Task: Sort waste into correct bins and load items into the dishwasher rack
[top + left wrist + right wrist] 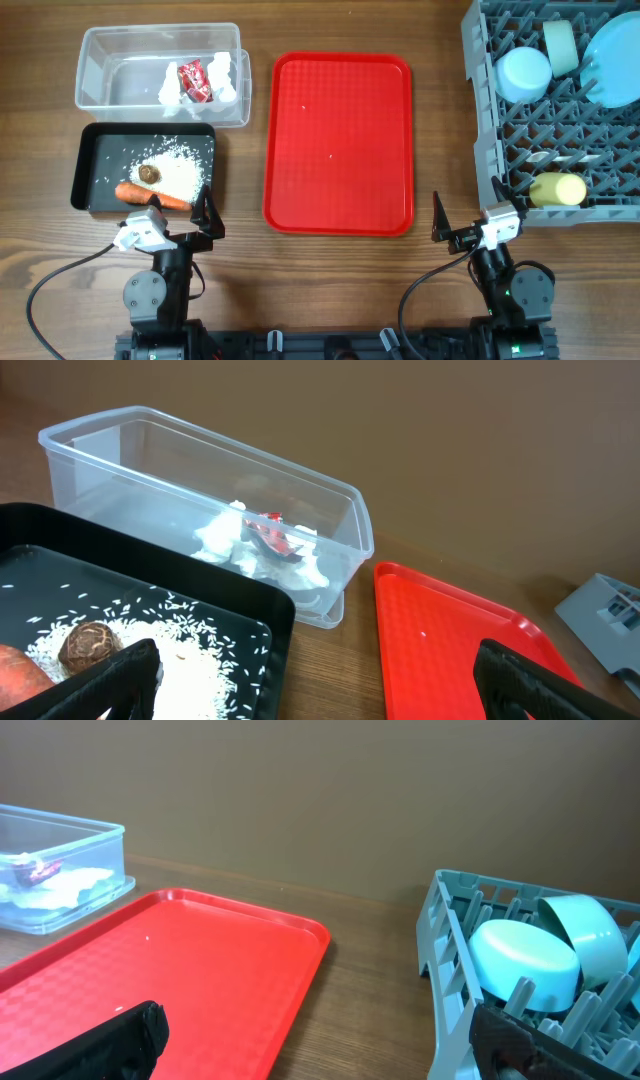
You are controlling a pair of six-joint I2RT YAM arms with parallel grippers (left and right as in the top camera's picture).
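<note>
The clear tub [100, 75] holds white napkins [228, 78] and a red wrapper [193, 81]; it also shows in the left wrist view [340, 510]. The black tray [85, 165] holds rice [180, 168], a brown lump [150, 173] and a carrot [150, 195]. The grey rack [478, 150] holds a pale blue bowl [523, 73], mint-green bowl [561, 45], blue plate [612, 62] and yellow cup [558, 189]. The spoon is not seen. My left gripper [208, 218] is open and empty by the black tray's near right corner. My right gripper [463, 232] is open and empty by the rack's near left corner.
A flat red tray [338, 140] lies between the bins and the rack, bare but for a few specks. Both arms' bases and cables sit at the near table edge.
</note>
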